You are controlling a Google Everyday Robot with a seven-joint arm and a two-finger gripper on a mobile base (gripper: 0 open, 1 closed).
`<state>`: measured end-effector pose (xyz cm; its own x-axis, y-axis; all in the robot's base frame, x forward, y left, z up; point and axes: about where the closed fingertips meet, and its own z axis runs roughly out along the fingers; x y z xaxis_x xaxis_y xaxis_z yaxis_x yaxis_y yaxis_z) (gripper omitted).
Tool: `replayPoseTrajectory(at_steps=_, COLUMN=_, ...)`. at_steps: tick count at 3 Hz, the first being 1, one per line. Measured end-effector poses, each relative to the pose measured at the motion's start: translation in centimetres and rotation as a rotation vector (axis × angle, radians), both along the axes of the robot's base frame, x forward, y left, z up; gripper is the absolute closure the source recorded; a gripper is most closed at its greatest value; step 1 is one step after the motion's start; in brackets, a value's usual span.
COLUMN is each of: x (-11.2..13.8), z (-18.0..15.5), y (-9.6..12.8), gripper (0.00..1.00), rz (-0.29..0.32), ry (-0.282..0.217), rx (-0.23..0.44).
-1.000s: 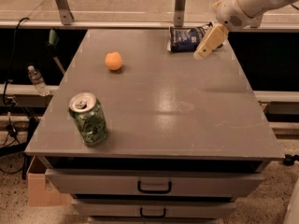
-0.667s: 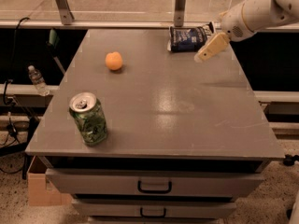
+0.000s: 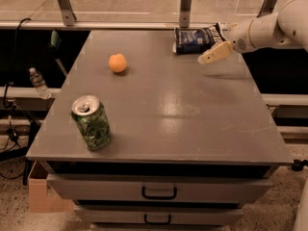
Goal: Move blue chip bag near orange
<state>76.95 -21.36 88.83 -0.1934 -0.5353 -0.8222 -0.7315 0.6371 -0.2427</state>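
Note:
The blue chip bag (image 3: pixel 194 39), dark navy foil with white lettering, lies flat at the table's far edge, right of centre. The orange (image 3: pixel 117 62) sits on the table's left half, well to the left of the bag and a little nearer to me. My gripper (image 3: pixel 213 51) reaches in from the right on a white arm (image 3: pixel 269 28). It hovers just above the table at the bag's right end, close beside it. I cannot see contact with the bag.
A green patterned soda can (image 3: pixel 91 122) stands upright near the front left corner of the grey table (image 3: pixel 192 119). Metal posts (image 3: pixel 184 5) rise behind the far edge. Drawers (image 3: pixel 159 192) sit below the front. A plastic bottle (image 3: pixel 38 83) stands off the table's left side.
The arm has swung out to the right and dropped lower, and the gripper now sits a bit nearer to me beside the bag's right end. Bag, orange and can have not moved.

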Motion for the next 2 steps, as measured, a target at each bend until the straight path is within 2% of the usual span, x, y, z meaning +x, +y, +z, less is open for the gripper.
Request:
replayPoseTrajectory(at_steps=1, x=2.7, z=-1.4, y=-1.1, gripper=0.00, rz=-0.043, ry=-0.017, rx=0.030)
replayPoseTrajectory(at_steps=2, x=6.0, z=-3.2, y=-2.2, gripper=0.02, rz=-0.095, ry=-0.009, rx=0.062)
